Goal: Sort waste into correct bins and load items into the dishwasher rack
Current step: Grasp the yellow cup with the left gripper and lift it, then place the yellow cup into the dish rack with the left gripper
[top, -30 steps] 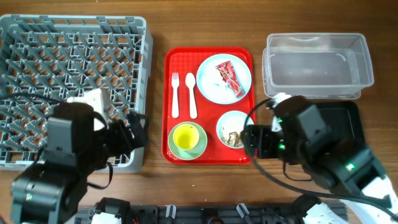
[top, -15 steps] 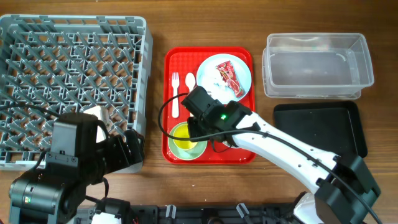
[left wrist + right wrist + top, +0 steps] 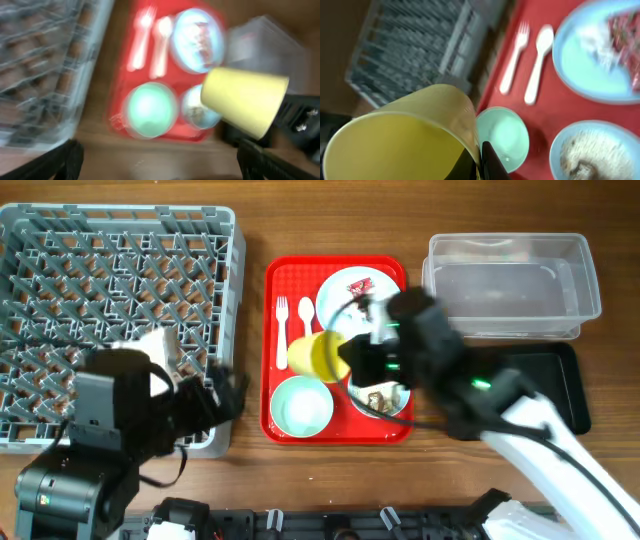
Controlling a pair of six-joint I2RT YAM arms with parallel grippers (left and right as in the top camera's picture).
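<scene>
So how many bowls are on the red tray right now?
2. A pale green bowl at the red tray's near-left corner; a light blue bowl holding food scraps at its near-right, partly hidden under the right arm.

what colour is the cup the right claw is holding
Yellow-green. The cup shows best in the right wrist view, where it fills the lower left.

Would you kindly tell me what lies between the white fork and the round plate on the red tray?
The white spoon lies there, parallel to the fork, with the plate on its other side. The overhead view shows it.
</scene>
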